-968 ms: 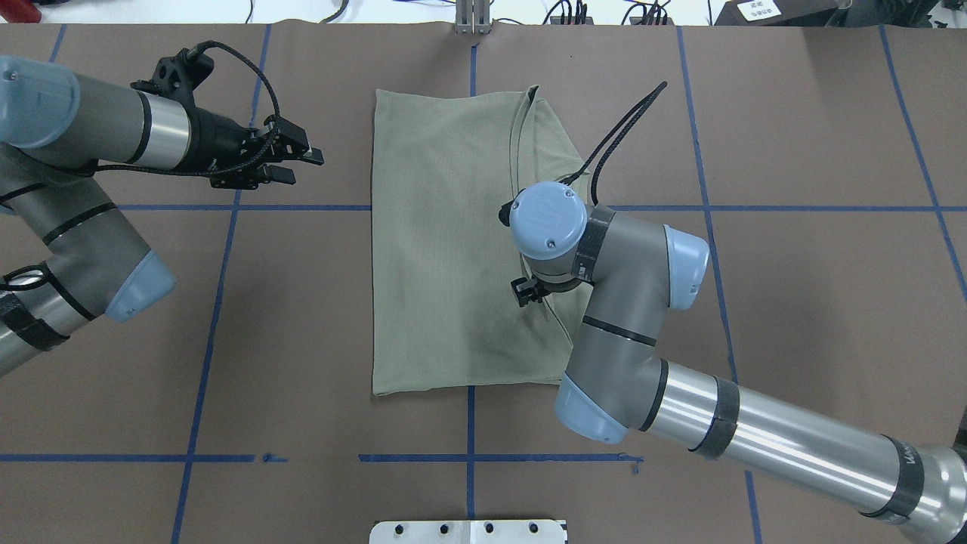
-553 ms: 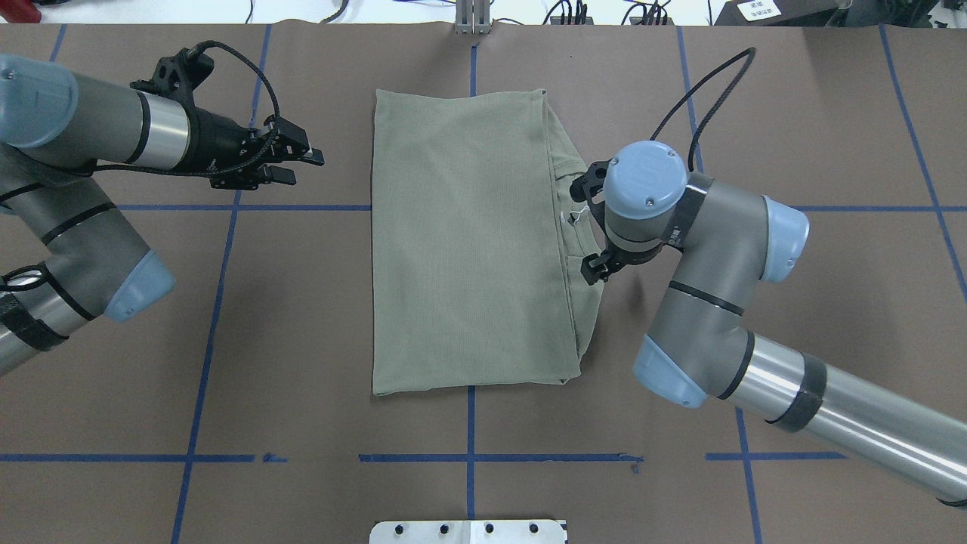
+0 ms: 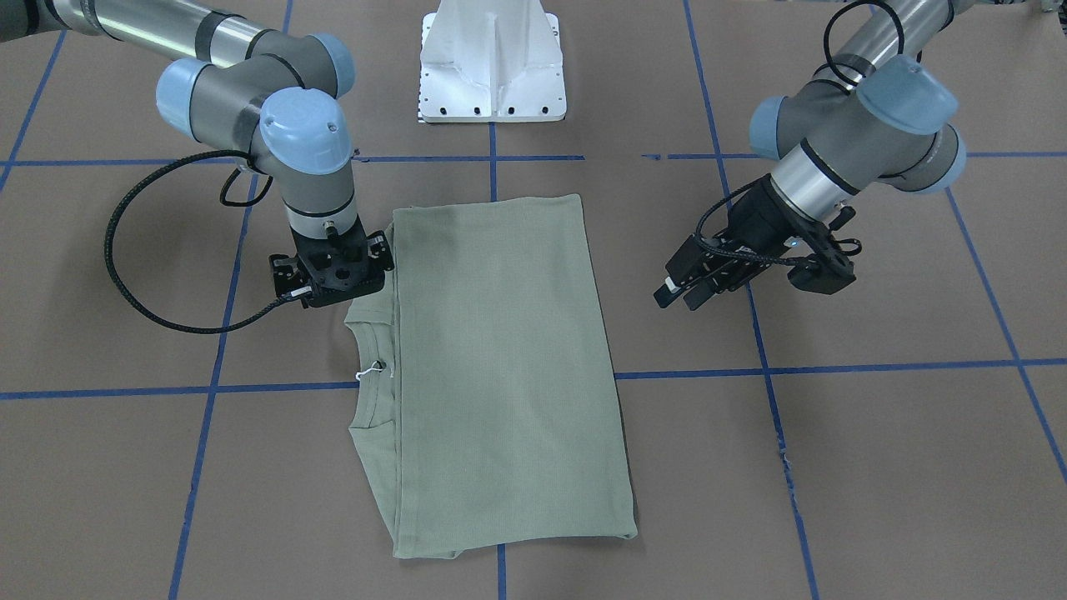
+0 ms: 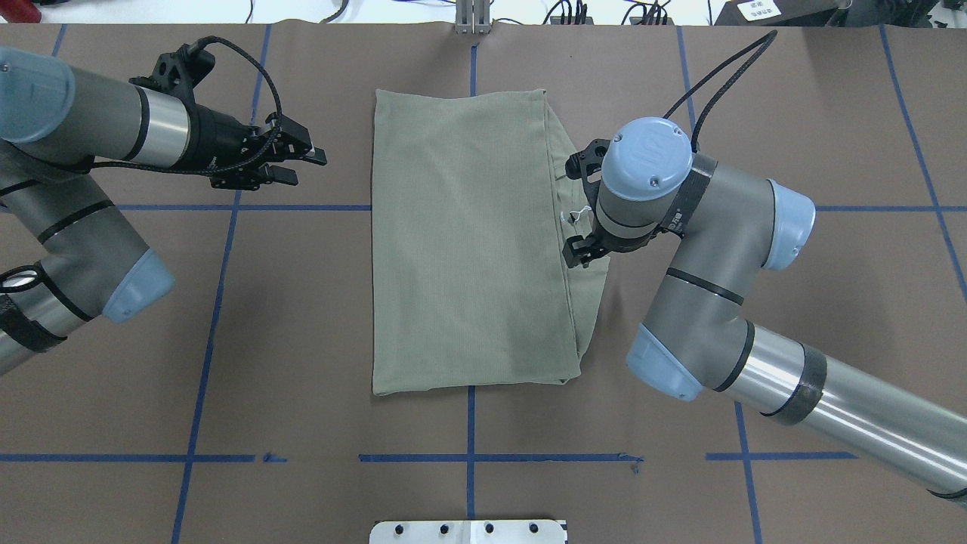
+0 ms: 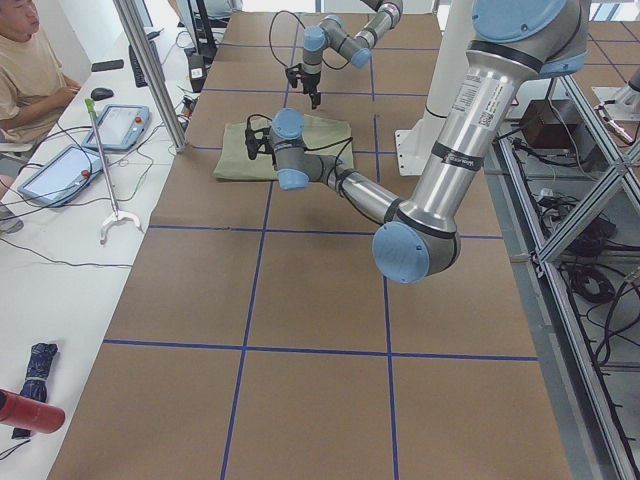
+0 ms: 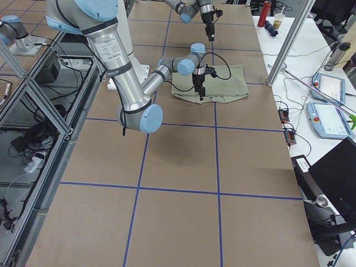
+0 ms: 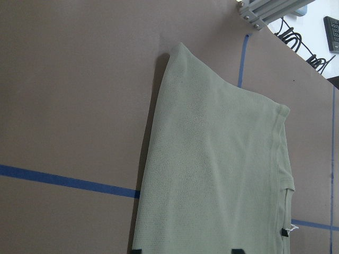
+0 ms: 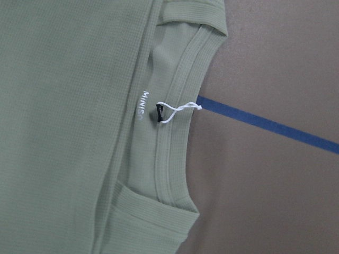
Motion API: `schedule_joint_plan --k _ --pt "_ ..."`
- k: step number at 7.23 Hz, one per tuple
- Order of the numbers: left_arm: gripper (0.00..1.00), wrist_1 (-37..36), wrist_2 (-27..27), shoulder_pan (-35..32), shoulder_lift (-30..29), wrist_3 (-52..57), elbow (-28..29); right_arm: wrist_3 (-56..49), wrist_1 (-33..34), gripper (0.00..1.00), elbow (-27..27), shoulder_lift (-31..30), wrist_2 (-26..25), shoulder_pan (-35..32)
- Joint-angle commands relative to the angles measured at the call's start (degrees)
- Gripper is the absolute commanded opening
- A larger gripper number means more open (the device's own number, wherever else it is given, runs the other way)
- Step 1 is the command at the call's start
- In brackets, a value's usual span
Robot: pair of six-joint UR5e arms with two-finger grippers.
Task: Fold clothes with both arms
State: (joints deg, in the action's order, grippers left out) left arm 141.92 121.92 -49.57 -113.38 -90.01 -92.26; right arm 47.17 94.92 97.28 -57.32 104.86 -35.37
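Note:
The sage-green shirt [image 4: 468,242] lies folded into a flat upright rectangle at the table's middle, also seen in the front view [image 3: 500,358]. Its ribbed neckline [image 8: 175,143] and white tag string [image 8: 177,110] stick out along the edge on my right side. My right gripper [image 4: 588,215] points straight down over that collar edge [image 3: 333,279]. It looks open and holds nothing. My left gripper [image 4: 306,166] is open and empty, hovering off the shirt's opposite edge [image 3: 677,293], apart from the cloth [image 7: 212,174].
The white pedestal base [image 3: 492,67] stands at the robot's side of the table. Blue tape lines [image 4: 468,457] cross the brown table cover. An aluminium post [image 4: 472,19] rises at the far edge. An operator [image 5: 25,60] sits by tablets off the table's far side.
My right arm has swung from over the shirt's middle out to the collar edge, and the raised fold now lies flat. My left arm has barely moved.

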Motion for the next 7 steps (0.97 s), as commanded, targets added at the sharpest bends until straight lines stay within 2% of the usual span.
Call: schedule_joint_plan --k 1,2,4,7 --pt "0.64 -0.07 0.16 0.0 0.09 -0.16 -0.12 19.29 -0.78 1.0 3.77 0.11 -2.97 4.58" --pt "0.64 -0.07 0.16 0.09 0.78 -0.16 -0.03 31.55 -0.87 1.0 6.15 -0.24 -7.26 8.0" --pt "0.64 -0.07 0.16 0.09 0.88 -0.16 -0.03 52.06 -0.87 0.99 9.41 -1.73 -12.73 13.46" --pt "0.64 -0.07 0.16 0.09 0.88 -0.16 -0.12 68.52 -2.0 0.88 8.9 -4.19 -12.49 15.41"
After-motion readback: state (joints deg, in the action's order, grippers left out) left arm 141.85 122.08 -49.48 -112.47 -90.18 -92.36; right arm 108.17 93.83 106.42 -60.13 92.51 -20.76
